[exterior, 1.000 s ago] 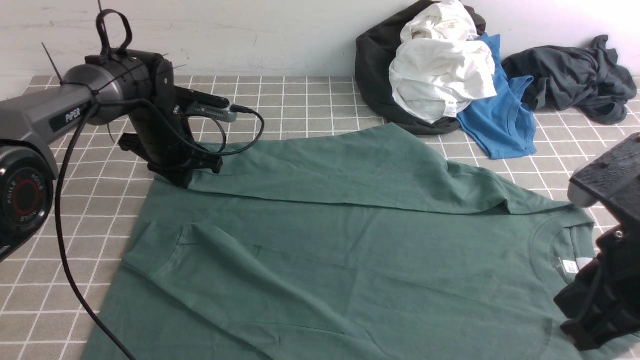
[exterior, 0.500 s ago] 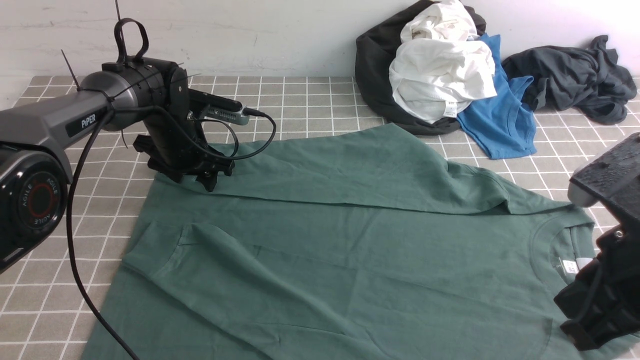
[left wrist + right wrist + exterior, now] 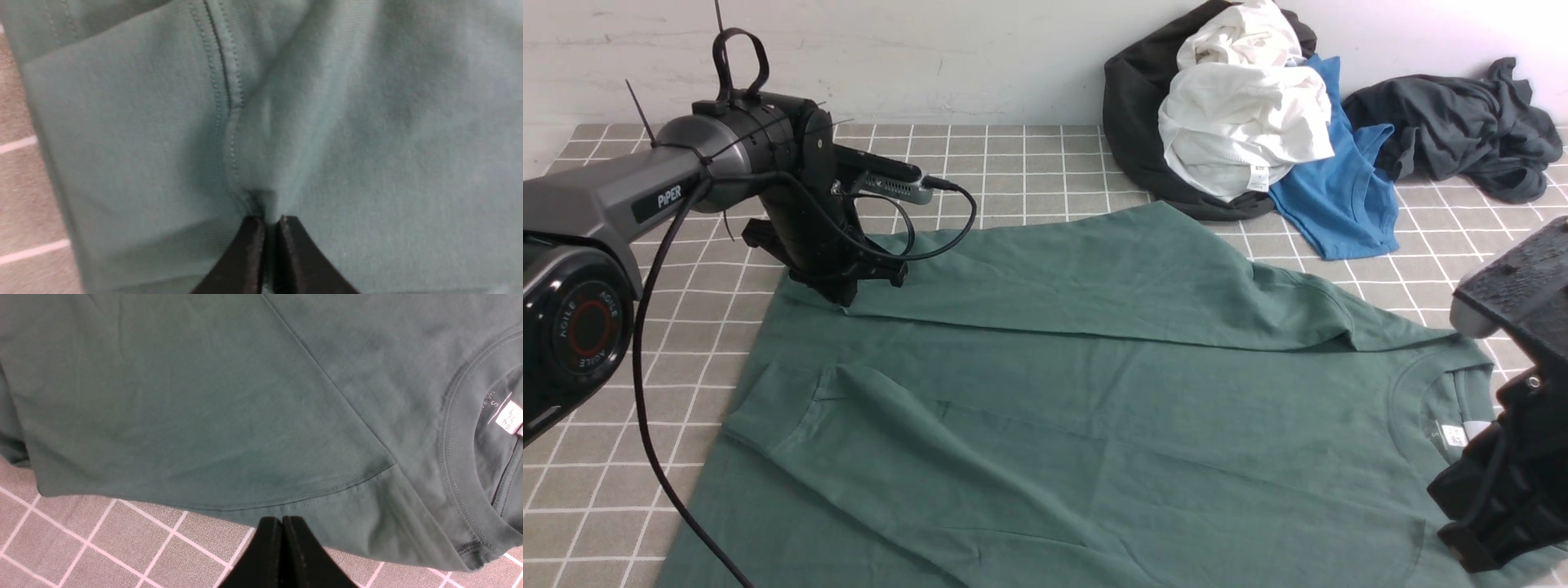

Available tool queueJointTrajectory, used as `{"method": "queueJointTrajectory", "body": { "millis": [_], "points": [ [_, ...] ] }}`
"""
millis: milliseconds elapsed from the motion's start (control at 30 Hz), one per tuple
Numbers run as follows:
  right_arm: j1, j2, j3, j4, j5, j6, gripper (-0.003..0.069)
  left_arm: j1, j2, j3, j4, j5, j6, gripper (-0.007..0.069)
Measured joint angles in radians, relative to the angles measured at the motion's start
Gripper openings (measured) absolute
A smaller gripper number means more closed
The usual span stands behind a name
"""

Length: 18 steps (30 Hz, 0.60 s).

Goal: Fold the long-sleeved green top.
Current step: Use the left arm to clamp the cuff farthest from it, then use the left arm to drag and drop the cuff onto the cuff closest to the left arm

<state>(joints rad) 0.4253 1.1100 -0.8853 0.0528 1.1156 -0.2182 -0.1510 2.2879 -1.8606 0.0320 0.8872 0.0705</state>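
The green long-sleeved top [image 3: 1094,408] lies flat on the tiled table, neck to the right, with a white neck label [image 3: 1462,433]. Its far sleeve is folded across the body toward the left. My left gripper [image 3: 845,296] sits at that sleeve's end. In the left wrist view the left gripper [image 3: 267,220] is shut, and the top's cloth [image 3: 367,122] puckers into its tips beside a stitched seam. My right gripper [image 3: 1486,523] hangs at the near right by the collar. In the right wrist view the right gripper [image 3: 282,518] is shut and empty, just over the top's shoulder edge [image 3: 310,498].
A heap of clothes lies at the back right: a white garment [image 3: 1241,122] on a black one [image 3: 1131,106], a bright blue shirt [image 3: 1339,188] and a dark grey garment [image 3: 1454,122]. Grey tiled cloth [image 3: 1029,171] covers the table up to the white wall.
My left arm shifted right along the sleeve's end, opened its jaws, then shut them on the cloth. The right arm and the top's layout stayed the same.
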Motion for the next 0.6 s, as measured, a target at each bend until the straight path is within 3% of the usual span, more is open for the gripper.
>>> {"method": "queueJointTrajectory", "body": {
  "millis": [233,367,467,600],
  "points": [
    [0.0,0.0,-0.001,0.0,-0.001,0.0,-0.0014,0.0,-0.09,0.001,-0.004,0.065,-0.003,0.0013],
    [0.0,0.0,-0.001,-0.018,-0.001,0.0,-0.0014,0.001,-0.167,0.017,-0.007,0.223,-0.047,0.0013],
    [0.0,0.0,-0.001,-0.019,0.005,0.0,-0.0014,0.002,-0.255,0.117,-0.007,0.29,-0.079,0.0013],
    [0.0,0.0,-0.005,-0.019,0.039,0.0,-0.0014,0.002,-0.395,0.309,-0.032,0.265,-0.095,0.0013]
  ]
}}
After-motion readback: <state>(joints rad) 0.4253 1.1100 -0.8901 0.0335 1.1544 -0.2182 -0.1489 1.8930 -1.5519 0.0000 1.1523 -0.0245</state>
